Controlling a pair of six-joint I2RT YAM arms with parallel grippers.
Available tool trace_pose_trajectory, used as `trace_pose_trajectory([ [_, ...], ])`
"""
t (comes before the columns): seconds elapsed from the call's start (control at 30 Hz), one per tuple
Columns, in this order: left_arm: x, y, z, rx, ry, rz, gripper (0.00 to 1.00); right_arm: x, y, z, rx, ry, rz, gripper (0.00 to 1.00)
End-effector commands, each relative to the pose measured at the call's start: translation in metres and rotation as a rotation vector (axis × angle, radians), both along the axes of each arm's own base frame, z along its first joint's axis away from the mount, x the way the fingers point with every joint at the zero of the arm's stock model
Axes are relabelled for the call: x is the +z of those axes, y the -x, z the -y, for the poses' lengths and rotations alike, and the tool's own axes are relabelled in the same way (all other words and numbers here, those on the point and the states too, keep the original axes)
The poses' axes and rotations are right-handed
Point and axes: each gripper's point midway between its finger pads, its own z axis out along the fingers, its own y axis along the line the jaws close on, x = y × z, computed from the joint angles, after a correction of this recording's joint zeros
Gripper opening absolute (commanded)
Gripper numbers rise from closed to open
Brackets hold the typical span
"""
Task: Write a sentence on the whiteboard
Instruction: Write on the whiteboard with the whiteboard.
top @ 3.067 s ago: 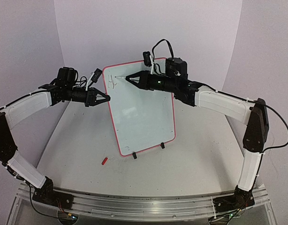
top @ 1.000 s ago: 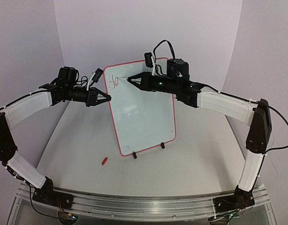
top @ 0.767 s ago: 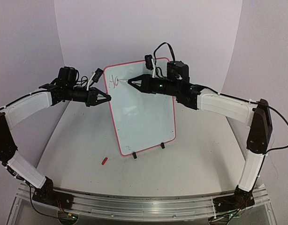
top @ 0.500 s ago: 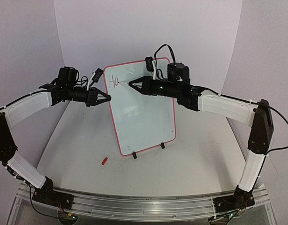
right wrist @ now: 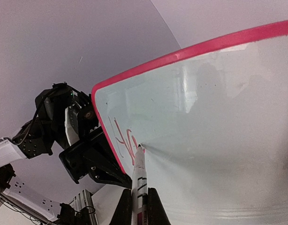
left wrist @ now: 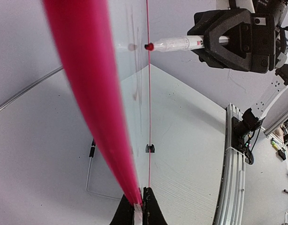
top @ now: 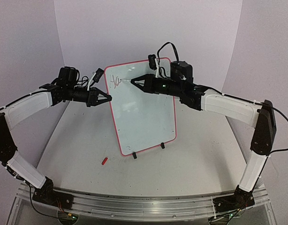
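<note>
The whiteboard (top: 144, 117) is glossy white with a thin red-pink rim, and the sentence (top: 115, 81) on it is a few red strokes. The marker (right wrist: 140, 173) is white with black bands and a red tip. The left pincer (top: 108, 99) and right pincer (top: 133, 81) are black, and the desk (top: 195, 159) is pale grey-white with a small red piece (top: 104, 161) on it.

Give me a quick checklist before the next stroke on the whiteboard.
1. Board braced: left gripper shut on the whiteboard rim: ok.
2. Pen held: right gripper shut on the marker: ok.
3. Marker tip touching the board: not ok, just off the surface.
4. The sentence finished: not ok, only the first red letters written.
5. Both stand clips resting on the table: ok.
</note>
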Motion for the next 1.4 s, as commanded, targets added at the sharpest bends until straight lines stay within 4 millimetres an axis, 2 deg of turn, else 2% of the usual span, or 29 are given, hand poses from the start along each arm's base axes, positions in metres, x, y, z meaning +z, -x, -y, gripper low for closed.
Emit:
trace_pose_trajectory([
  [0.0,-0.04,0.018,0.008,-0.046,-0.107,-0.072,0.0,0.049,0.015,0.011,0.031,-0.086,0.098,0.0],
  [0.2,-0.04,0.018,0.008,-0.046,-0.106,-0.073,0.0,0.047,0.006,0.011,-0.009,-0.083,0.1,0.0],
  [0.47,-0.04,0.018,0.008,-0.046,-0.107,-0.072,0.0,0.031,-0.009,0.013,-0.079,-0.057,0.064,0.0],
  [0.7,-0.039,0.018,0.008,-0.049,-0.106,-0.071,0.0,0.018,-0.009,0.016,-0.093,-0.023,0.04,0.0],
  [1.07,-0.038,0.018,0.008,-0.043,-0.111,-0.062,0.0,-0.031,0.006,0.023,-0.065,0.05,-0.068,0.0],
  [1.2,-0.039,0.018,0.008,-0.043,-0.112,-0.063,0.0,-0.03,0.017,0.023,-0.019,0.045,-0.074,0.0],
  [1.37,-0.039,0.018,0.008,-0.042,-0.113,-0.063,0.0,-0.007,0.028,0.025,0.019,0.015,-0.031,0.0],
])
